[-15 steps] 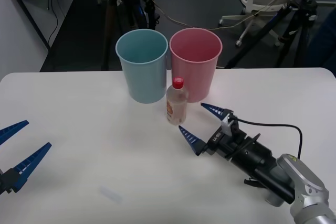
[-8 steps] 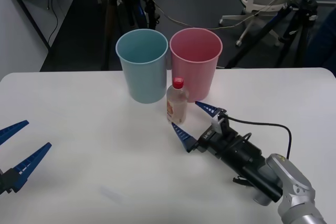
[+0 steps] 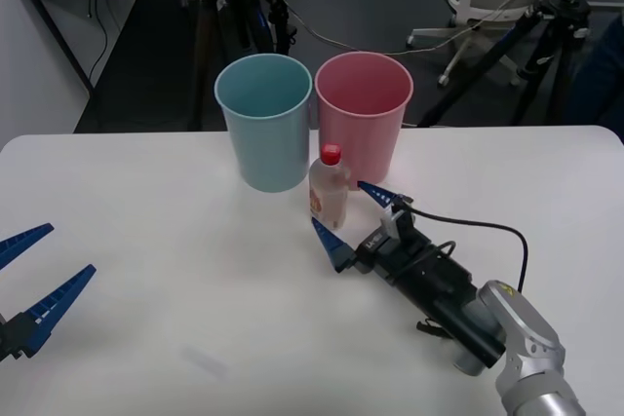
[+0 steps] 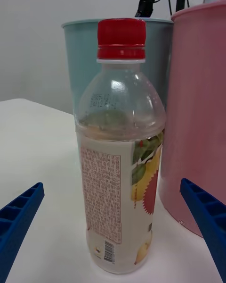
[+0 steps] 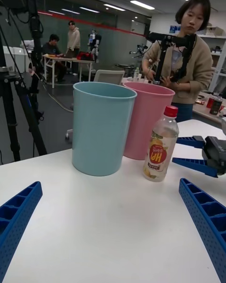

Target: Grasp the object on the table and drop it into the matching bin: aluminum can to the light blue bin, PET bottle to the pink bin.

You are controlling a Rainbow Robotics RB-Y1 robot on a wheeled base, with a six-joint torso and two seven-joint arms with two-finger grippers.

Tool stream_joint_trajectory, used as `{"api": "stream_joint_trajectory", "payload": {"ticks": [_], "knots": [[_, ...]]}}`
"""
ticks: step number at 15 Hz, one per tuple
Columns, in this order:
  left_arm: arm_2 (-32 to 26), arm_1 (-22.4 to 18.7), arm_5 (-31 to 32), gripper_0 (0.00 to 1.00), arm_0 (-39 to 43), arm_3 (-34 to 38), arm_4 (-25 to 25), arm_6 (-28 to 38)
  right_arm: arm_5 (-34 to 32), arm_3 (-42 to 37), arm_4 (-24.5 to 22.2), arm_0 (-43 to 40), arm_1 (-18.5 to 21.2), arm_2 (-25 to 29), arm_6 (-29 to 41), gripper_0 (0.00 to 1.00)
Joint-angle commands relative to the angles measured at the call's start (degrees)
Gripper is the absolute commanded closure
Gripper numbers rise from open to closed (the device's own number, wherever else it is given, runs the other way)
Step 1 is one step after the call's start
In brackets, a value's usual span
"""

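A large white desk (image 3: 146, 241) is sitting in a workshop, with tripods, cables and an office chair standing on the dark floor beyond its far edge. Two tall round bins are standing side by side near the far middle of the desk: a light blue bin (image 3: 263, 122) on the left and a pink bin (image 3: 363, 116) on the right, both open at the top and ready to take a dropped item.

A small clear plastic bottle (image 3: 329, 189) with a red cap and an orange-and-white label is standing upright on the desk, just in front of the two bins and close to the pink one. It is sitting low against the bins, with its cap below their rims.

The right tool (image 3: 353, 213) is lying low over the desk, reaching in from the near right. Its two blue ribbed fingers are spread wide and holding nothing, one tip on each side of the bottle, close to the bottle's body but not touching it. In the right wrist view the bottle (image 4: 120, 146) is standing squarely between the two open fingers, which suggests the tool is lining up for a side grip around the bottle's middle. The likely next need is to close gently, then lift high enough to clear the pink rim.

The left tool (image 3: 29, 275) is waiting at the near left edge of the desk, wide open and empty, well apart from the bottle and out of the working arm's way.
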State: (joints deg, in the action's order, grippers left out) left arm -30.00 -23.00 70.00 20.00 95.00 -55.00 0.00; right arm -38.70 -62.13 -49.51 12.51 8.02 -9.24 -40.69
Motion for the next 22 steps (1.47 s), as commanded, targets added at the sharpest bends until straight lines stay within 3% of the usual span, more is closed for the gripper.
{"api": "stream_joint_trajectory", "payload": {"ticks": [1,8,19,20,21,22], "knots": [[0.0,0.0,0.0,0.0,0.0,0.0,0.0,0.0,-1.91,5.35,-0.06,2.87,-1.52,2.12,-0.71,0.0],[0.0,0.0,0.0,0.0,0.0,0.0,0.0,0.0,1.52,5.88,-2.08,4.98,-5.3,2.91,-1.32,0.0],[0.0,0.0,0.0,0.0,0.0,0.0,0.0,0.0,3.72,5.88,-2.17,6.21,-5.56,2.12,-1.15,0.0],[0.0,0.0,0.0,0.0,0.0,0.0,0.0,0.0,3.72,5.88,-2.17,6.3,-5.56,2.03,-0.97,0.44],[0.0,0.0,0.0,0.0,0.0,0.0,0.0,0.0,3.8,5.88,-2.08,6.3,-5.56,2.03,-1.06,0.96],[0.0,0.0,0.0,0.0,0.0,0.0,0.0,0.0,3.72,5.88,-2.17,6.3,-5.56,2.03,-0.97,1.0]]}}
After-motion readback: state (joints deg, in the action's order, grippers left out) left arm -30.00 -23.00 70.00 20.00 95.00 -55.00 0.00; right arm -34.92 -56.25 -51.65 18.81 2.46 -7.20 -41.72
